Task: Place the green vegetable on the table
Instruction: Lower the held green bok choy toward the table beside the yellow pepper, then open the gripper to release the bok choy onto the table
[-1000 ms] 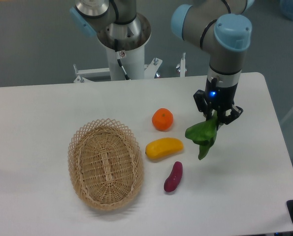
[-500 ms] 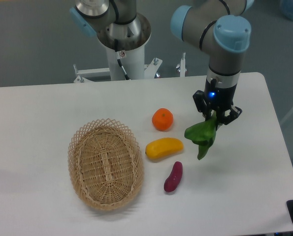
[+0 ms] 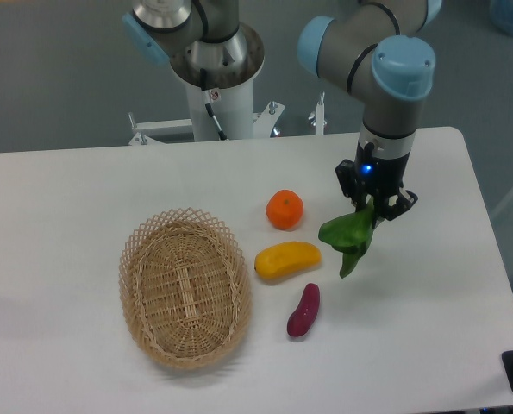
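While the wicker basket (image 3: 185, 288) at lower left sits with nothing inside, the gripper (image 3: 375, 205) right of centre is clamped on the green vegetable (image 3: 349, 236), leaves dangling above the table (image 3: 428, 328) beside the yellow fruit (image 3: 287, 260).

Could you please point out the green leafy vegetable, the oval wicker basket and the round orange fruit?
Green leafy vegetable (image 3: 349, 235): fixed camera, on its hanging leaves.
Oval wicker basket (image 3: 135, 259): fixed camera, on its left rim.
Round orange fruit (image 3: 284, 210): fixed camera, on its centre.
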